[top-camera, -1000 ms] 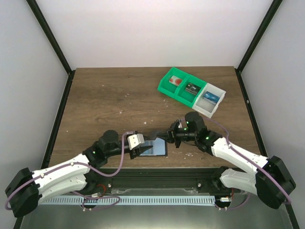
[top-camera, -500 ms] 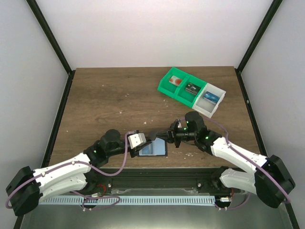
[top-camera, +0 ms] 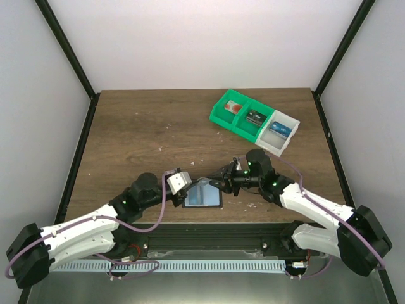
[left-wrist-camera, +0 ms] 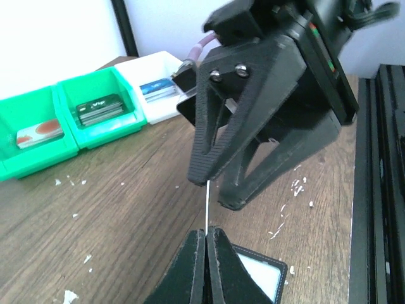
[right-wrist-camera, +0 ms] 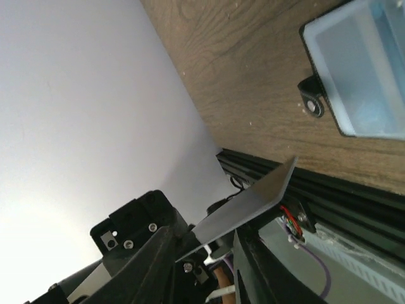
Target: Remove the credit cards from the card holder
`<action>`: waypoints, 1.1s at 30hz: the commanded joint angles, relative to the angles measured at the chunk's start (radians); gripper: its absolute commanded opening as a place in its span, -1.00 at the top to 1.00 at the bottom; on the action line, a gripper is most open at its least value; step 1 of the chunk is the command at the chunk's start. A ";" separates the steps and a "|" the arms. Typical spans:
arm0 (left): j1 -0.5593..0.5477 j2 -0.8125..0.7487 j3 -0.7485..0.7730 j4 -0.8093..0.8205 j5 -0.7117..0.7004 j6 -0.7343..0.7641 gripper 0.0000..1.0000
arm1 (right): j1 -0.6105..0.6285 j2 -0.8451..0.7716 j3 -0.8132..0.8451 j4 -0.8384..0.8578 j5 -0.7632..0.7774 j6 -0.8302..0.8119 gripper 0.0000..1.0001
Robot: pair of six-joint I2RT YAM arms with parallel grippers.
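– Grey card (left-wrist-camera: 207,206), edge-on: left pincer (left-wrist-camera: 206,239) clamped on it, right pincer (left-wrist-camera: 212,190) slightly apart around its top.
– Looks like a handover. Card holder (left-wrist-camera: 262,278) lies just below both. Next, the right should back off cleanly.

A lab enclosure: white panels (top-camera: 202,44), black framing (top-camera: 68,47).
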 commanded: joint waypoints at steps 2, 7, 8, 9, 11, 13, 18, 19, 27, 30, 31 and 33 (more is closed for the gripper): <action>0.004 0.021 -0.007 0.035 -0.120 -0.163 1.00 | 0.003 -0.034 -0.061 0.052 0.102 -0.211 0.36; 0.029 0.087 0.064 -0.032 -0.150 -0.347 1.00 | 0.004 -0.132 -0.106 0.085 0.221 -0.422 0.25; 0.048 0.100 0.077 -0.041 -0.130 -0.388 1.00 | 0.003 -0.152 -0.106 0.082 0.244 -0.469 0.21; 0.069 0.114 0.087 -0.043 -0.089 -0.430 1.00 | 0.003 -0.170 -0.107 0.077 0.262 -0.514 0.18; 0.123 0.143 0.095 -0.022 0.028 -0.511 1.00 | 0.003 -0.201 -0.110 0.087 0.265 -0.603 0.12; 0.149 0.172 0.103 -0.006 0.096 -0.588 1.00 | 0.004 -0.222 -0.120 0.121 0.223 -0.688 0.07; 0.152 0.186 0.115 0.002 0.091 -0.750 1.00 | 0.004 -0.246 -0.160 0.165 0.163 -0.748 0.04; 0.156 0.181 0.121 -0.003 0.089 -0.787 1.00 | 0.003 -0.247 -0.168 0.186 0.147 -0.750 0.05; 0.254 0.156 0.128 -0.049 0.174 -1.054 1.00 | 0.003 -0.299 -0.218 0.268 0.170 -0.715 0.10; 0.302 0.154 0.071 0.046 0.290 -1.133 1.00 | 0.004 -0.285 -0.239 0.327 0.148 -0.671 0.06; 0.319 0.151 0.045 0.094 0.324 -1.170 1.00 | 0.003 -0.276 -0.249 0.360 0.134 -0.647 0.04; 0.337 0.139 -0.001 0.196 0.365 -1.263 1.00 | 0.003 -0.258 -0.268 0.419 0.116 -0.595 0.02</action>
